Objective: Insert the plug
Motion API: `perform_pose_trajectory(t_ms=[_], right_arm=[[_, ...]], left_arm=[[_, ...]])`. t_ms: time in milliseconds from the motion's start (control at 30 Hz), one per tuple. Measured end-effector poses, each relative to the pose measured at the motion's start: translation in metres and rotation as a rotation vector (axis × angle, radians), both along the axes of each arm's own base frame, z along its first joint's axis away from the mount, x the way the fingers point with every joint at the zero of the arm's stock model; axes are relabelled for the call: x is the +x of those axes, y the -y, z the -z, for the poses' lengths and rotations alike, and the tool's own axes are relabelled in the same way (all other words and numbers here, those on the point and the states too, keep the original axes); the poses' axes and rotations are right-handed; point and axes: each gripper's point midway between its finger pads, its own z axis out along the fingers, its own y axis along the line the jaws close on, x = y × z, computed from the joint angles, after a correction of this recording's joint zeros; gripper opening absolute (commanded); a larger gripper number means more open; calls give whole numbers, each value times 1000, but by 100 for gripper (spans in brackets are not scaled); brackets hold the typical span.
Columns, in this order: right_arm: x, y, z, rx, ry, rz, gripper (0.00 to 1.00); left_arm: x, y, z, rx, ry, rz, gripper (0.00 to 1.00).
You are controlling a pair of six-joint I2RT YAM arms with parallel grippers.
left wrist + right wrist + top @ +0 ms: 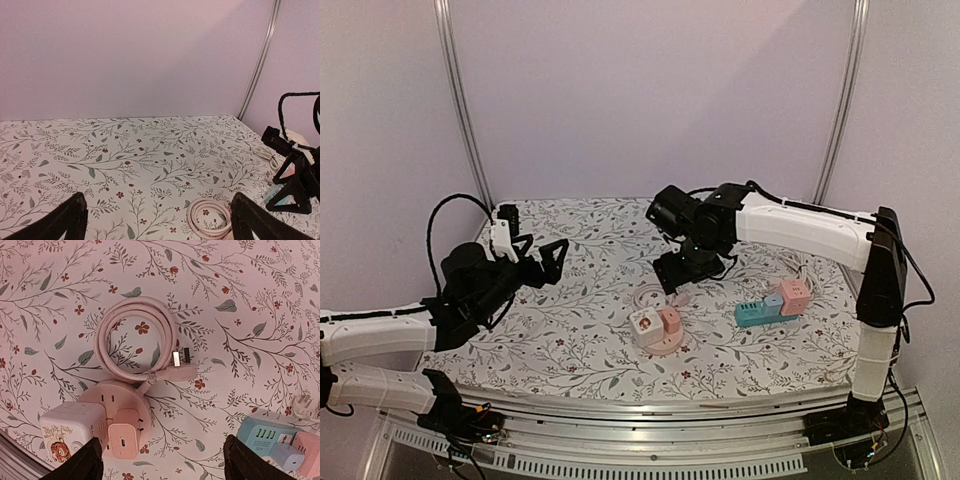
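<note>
A pink plug block [122,440] stands on top of a round pink socket base [117,395], beside a white cube adapter [67,432] with a tiger picture. In the top view the plug [671,321] and the cube [645,324] sit on the base [665,346]. My right gripper [165,462] hovers above them, open, its fingers wide apart with nothing between them; in the top view the gripper [678,275] is just behind the base. The left gripper [542,262] is open, empty and well to the left.
The base's pink cable [132,340] lies coiled behind it, with its pronged end [182,365] on the cloth. A blue power strip [757,313] carrying a pink cube [796,296] lies at the right. A white cable [798,268] trails behind that.
</note>
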Motion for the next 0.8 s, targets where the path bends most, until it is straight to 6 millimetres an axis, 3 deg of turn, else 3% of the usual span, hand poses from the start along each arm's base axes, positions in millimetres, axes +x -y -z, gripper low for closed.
perform_pose_trajectory(t_ms=[33, 100, 133, 333, 467, 600, 800], right_arm=[[3, 2, -5, -2, 23, 8, 83], [10, 7, -17, 4, 86, 25, 98], [15, 11, -24, 16, 137, 37, 99], [24, 63, -55, 27, 412, 140, 99], [30, 94, -87, 53, 605, 214, 99], [30, 109, -119, 118, 703, 237, 99], [8, 128, -129, 203, 761, 168, 99]], left_arm=[[0, 0, 0, 0, 1, 0, 99], [0, 0, 0, 3, 1, 0, 99], [0, 0, 0, 4, 1, 0, 99], [1, -1, 0, 7, 3, -7, 99], [1, -3, 0, 9, 4, -15, 99], [1, -3, 0, 9, 4, -16, 99], [1, -3, 0, 8, 5, -16, 99]])
